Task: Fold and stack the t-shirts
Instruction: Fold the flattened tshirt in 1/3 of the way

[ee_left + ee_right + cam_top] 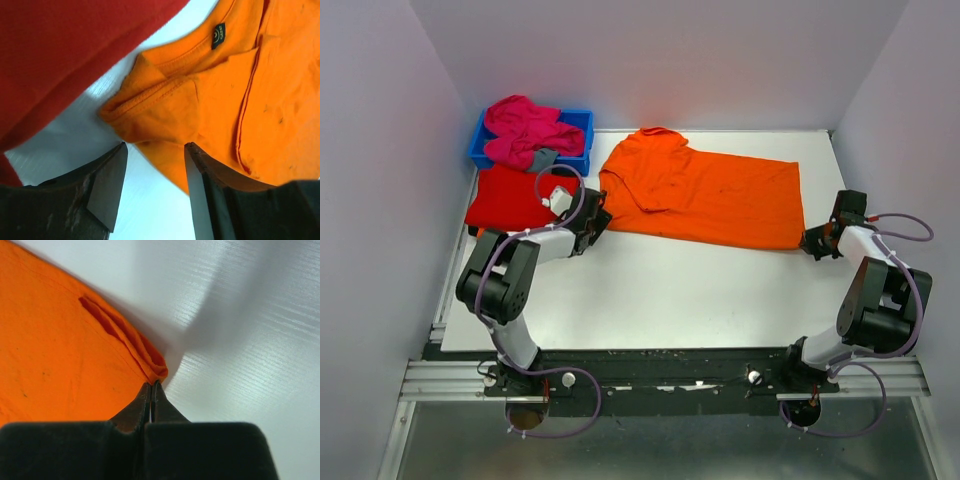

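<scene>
The orange t-shirt lies spread across the middle of the white table, folded lengthwise, collar to the left. My left gripper is open at its near left edge; in the left wrist view the jaws stand wide apart just short of the orange sleeve and collar. My right gripper is shut on the shirt's near right corner, and the cloth bunches at the fingertips in the right wrist view. A folded red t-shirt lies left of it and also shows in the left wrist view. A magenta-pink t-shirt is heaped in the bin.
A blue plastic bin stands at the back left, with a small grey cloth piece at its front. Pale walls close in the table on the left, back and right. Bare white tabletop lies in front of the orange shirt.
</scene>
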